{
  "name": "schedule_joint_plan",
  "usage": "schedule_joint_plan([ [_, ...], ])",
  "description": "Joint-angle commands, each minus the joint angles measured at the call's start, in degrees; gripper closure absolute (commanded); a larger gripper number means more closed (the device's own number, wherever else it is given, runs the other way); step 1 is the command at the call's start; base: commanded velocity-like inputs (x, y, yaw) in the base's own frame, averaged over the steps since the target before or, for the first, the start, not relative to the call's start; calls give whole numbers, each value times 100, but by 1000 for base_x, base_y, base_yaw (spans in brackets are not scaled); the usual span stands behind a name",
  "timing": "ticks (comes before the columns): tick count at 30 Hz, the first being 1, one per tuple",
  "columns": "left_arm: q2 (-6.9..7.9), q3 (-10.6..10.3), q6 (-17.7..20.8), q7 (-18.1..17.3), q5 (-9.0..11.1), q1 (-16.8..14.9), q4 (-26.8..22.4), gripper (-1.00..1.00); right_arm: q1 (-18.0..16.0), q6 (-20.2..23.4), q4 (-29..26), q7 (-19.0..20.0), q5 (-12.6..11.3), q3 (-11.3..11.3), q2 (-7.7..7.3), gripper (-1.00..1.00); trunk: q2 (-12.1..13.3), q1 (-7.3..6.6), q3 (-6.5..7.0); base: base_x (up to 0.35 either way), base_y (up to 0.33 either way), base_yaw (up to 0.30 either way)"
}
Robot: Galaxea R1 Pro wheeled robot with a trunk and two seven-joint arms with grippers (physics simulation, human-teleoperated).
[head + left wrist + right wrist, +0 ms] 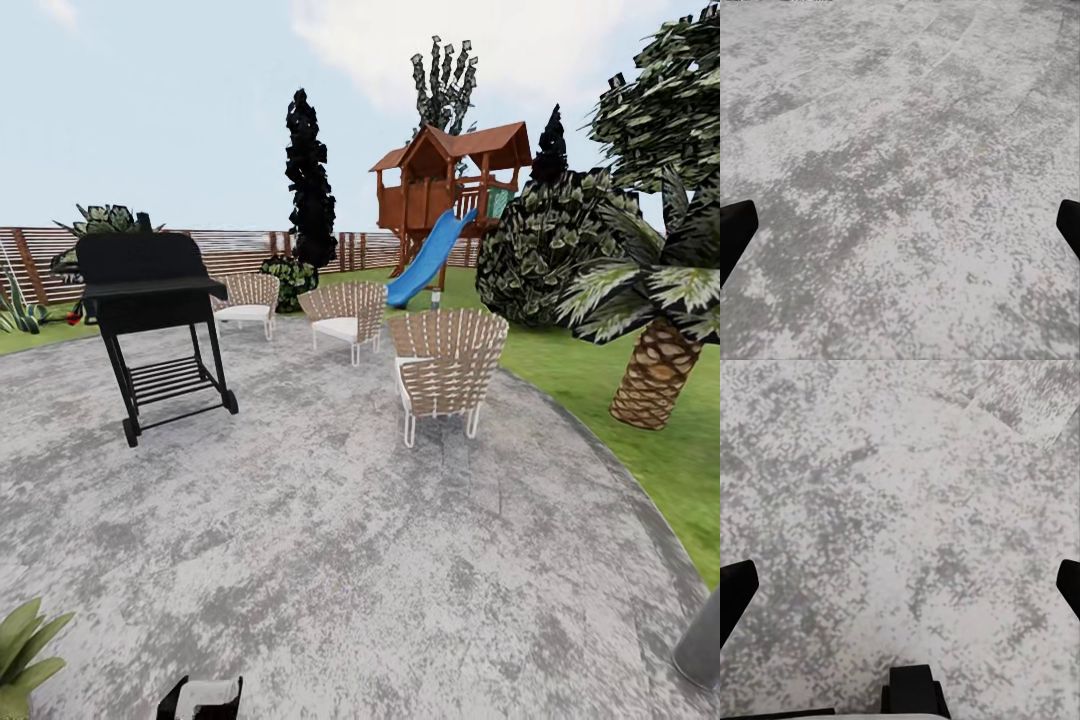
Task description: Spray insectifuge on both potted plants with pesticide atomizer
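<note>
The pesticide atomizer is out of view. In the head view, the mottled grey patio [330, 560] of the garden spreads ahead, with lawn [600, 390] to the right and the slatted fence [240, 250] behind. Broad pointed green leaves [22, 645] poke in at the lower left edge; their pot is hidden, so I cannot tell whether this is a potted plant. My left gripper [900, 232] hangs open over bare paving, its dark fingertips [735, 229] far apart. My right gripper [900, 592] is open too, over paving, with nothing between its fingertips [735, 589].
A black wheeled grill [150, 310] stands at the left. Three wicker chairs [445, 370] sit in the middle and back. A wooden playhouse with a blue slide [430, 255] stands behind them. A palm [655, 370] and a bush [545, 250] grow on the right lawn.
</note>
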Motion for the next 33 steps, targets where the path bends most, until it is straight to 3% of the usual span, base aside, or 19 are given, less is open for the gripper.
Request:
schedule_joint_plan([
  [1, -6, -2, -16, 2, 1, -15, 5, -100, -1, -1, 0, -1, -8, -5, 0, -100, -44, 22, -24, 0, 0, 0],
  [33, 0, -4, -39, -33, 42, -19, 445, -100, -1, -19, -4, -16, -26, -49, -27, -100, -1327, 725, -598, 0, 0, 0],
])
